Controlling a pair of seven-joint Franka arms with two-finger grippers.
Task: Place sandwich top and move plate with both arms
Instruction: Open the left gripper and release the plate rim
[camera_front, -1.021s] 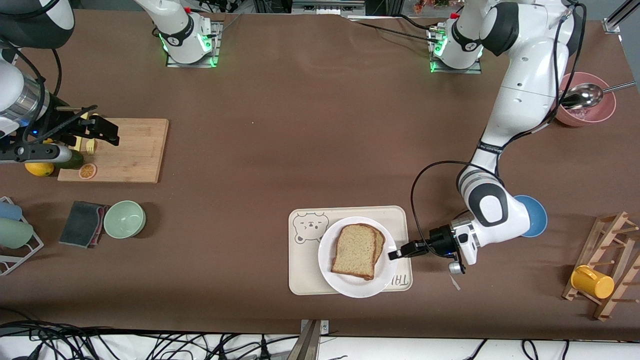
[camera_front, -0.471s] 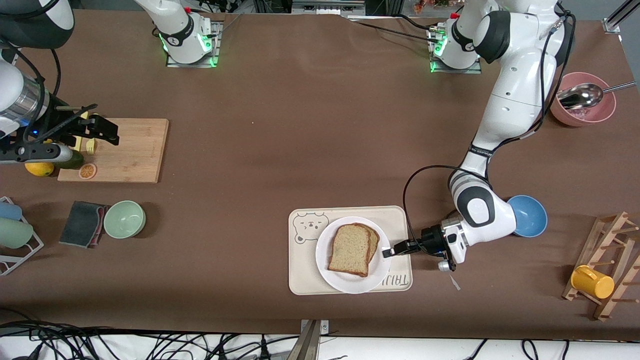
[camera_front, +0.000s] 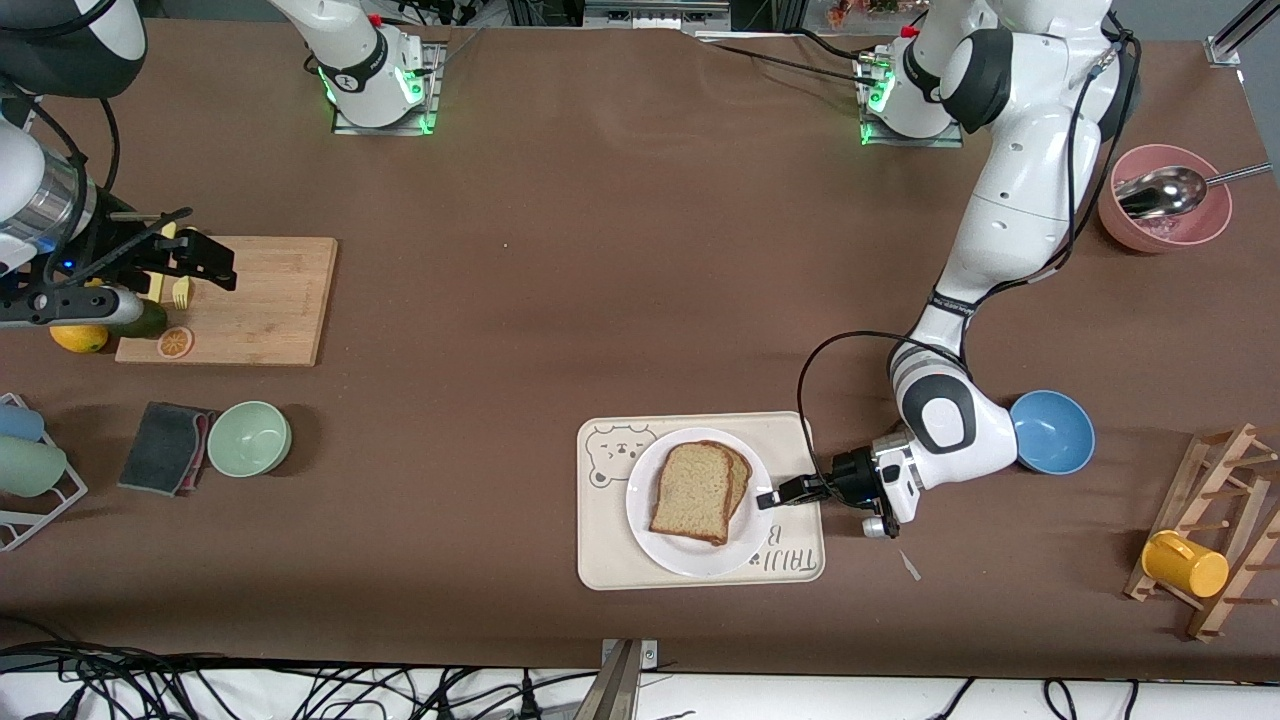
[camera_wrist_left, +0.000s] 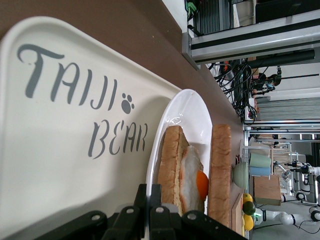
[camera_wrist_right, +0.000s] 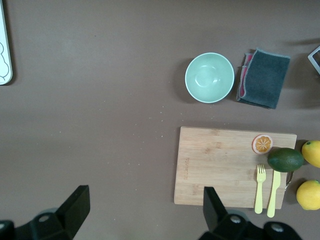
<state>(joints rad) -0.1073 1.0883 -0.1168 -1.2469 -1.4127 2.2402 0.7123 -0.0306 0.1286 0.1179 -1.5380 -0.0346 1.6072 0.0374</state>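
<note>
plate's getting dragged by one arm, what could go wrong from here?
1. The left gripper is shut on just the plate rim; a thin one-sided pinch could slip or tip it.
2. The sandwich top sits loose on the egg slice and could slide off.
3. The right gripper waits open over the cutting board, giving no support.

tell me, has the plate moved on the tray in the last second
Yes. The plate, its rim held by the left gripper, has slid across the tray toward the bear drawing, uncovering more of the lettering.

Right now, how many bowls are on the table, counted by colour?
Green bowl: 1
Blue bowl: 1
Pink bowl: 1
Total: 3
</note>
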